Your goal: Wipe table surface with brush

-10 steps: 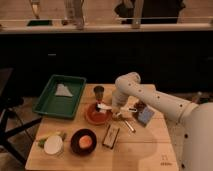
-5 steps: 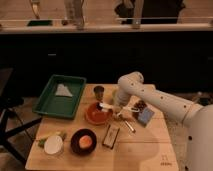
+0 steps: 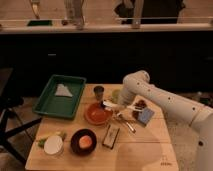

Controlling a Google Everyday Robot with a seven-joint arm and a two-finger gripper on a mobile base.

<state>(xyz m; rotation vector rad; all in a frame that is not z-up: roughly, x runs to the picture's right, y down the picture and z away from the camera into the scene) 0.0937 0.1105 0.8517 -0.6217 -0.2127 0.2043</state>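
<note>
Pale tan plank bench (image 3: 145,142) with faint seams, set before a dark counter and bright far windows. Green rectangular tray (image 3: 60,95) at far left, holding a pale folded cloth (image 3: 63,90). Round orange plate (image 3: 97,114) mid-bench; dark bowl (image 3: 83,141) and dark block (image 3: 111,136) nearer. Slim whitish brush (image 3: 109,104) over the plate's right rim, at the hand (image 3: 120,107); grip state impossible to tell. Smooth white arm (image 3: 165,100) reaching from right.
</note>
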